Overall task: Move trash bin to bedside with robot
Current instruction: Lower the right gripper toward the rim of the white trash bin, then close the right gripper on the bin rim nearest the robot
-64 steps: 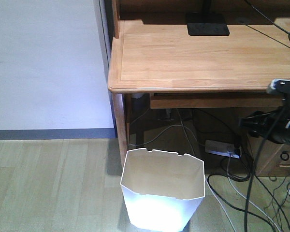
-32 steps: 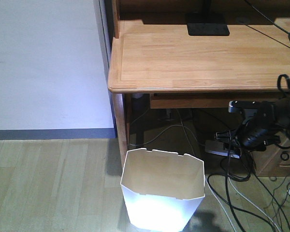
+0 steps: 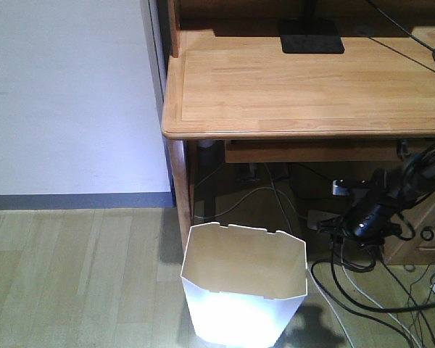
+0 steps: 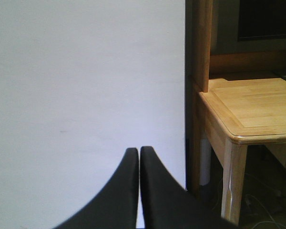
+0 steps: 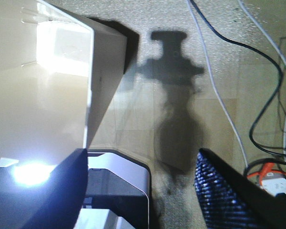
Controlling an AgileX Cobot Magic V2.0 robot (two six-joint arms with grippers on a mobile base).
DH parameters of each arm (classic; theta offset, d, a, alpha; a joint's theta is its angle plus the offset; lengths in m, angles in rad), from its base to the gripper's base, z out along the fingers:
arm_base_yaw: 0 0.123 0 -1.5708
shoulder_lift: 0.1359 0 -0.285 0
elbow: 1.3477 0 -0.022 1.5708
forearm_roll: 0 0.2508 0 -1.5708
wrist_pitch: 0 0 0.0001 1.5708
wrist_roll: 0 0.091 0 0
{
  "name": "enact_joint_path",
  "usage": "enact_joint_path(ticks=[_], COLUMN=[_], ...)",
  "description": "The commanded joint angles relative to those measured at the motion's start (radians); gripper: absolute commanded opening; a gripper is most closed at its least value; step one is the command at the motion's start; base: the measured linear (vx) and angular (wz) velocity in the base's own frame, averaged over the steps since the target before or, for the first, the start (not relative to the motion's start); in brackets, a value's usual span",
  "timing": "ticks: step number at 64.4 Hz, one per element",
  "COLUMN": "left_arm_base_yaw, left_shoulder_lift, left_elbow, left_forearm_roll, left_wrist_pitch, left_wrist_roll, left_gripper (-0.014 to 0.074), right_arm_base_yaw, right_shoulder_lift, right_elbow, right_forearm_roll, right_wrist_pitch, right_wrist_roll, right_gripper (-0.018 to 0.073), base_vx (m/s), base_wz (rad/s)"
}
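The white trash bin (image 3: 243, 290) stands on the wooden floor, in front of the desk leg. Its angular notched rim is open upward. My right gripper (image 3: 351, 226) hangs low, just right of the bin's rim, below the desk edge. In the right wrist view the right gripper (image 5: 143, 191) is open. Its left finger (image 5: 69, 191) is over the bin wall (image 5: 47, 95) and its right finger (image 5: 224, 191) is over bare floor. My left gripper (image 4: 139, 160) is shut with nothing in it and faces a white wall. The bedside is out of view.
A light wooden desk (image 3: 304, 80) stands behind the bin, with a black monitor base (image 3: 310, 36) on top. Several cables (image 3: 362, 290) and a power strip (image 3: 333, 221) lie on the floor under it. A white wall (image 3: 65, 94) fills the left. A white-edged panel (image 5: 121, 183) lies at the bottom of the right wrist view.
My right arm has come down and leftward, from level with the desk edge to low beside the bin's right rim. The bin has not moved.
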Motion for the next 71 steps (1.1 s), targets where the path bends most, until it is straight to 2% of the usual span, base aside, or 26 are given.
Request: enact_joint_path(ticks=[1, 13, 23, 51, 56, 71], left_arm_base_yaw=[0.000, 0.000, 0.000, 0.000, 0.000, 0.000], left_shoulder_lift=[-0.005, -0.005, -0.005, -0.005, -0.005, -0.005], left_elbow=[-0.021, -0.021, -0.021, -0.021, -0.021, -0.021], left_forearm_roll=[-0.005, -0.005, -0.005, -0.005, -0.005, -0.005], left_wrist_pitch=[-0.072, -0.072, -0.072, -0.072, -0.072, -0.072], left_wrist_roll=[-0.004, -0.004, -0.004, -0.004, -0.004, -0.004], left_gripper=[-0.0006, -0.0006, -0.0006, -0.0006, -0.0006, -0.0006], right_arm_base_yaw=[0.013, 0.047, 0.070, 0.078, 0.077, 0.077], right_shoulder_lift=[0.000, 0.104, 0.194, 0.410, 0.436, 0.538], right_elbow=[-0.060, -0.166, -0.249, -0.437, -0.476, -0.648], right_forearm_roll=[0.070, 0.174, 0.224, 0.287, 0.286, 0.285], right_wrist_pitch=[-0.028, -0.034, -0.007, 0.069, 0.082, 0.212], right_wrist_roll=[-0.079, -0.151, -0.177, -0.202, -0.202, -0.226], right_gripper=[0.0466, 0.0466, 0.0466, 0.0454, 0.0419, 0.0193], base_vx=[0.00, 0.00, 0.00, 0.00, 0.00, 0.00], base_wz=[0.00, 0.00, 0.00, 0.00, 0.00, 0.00])
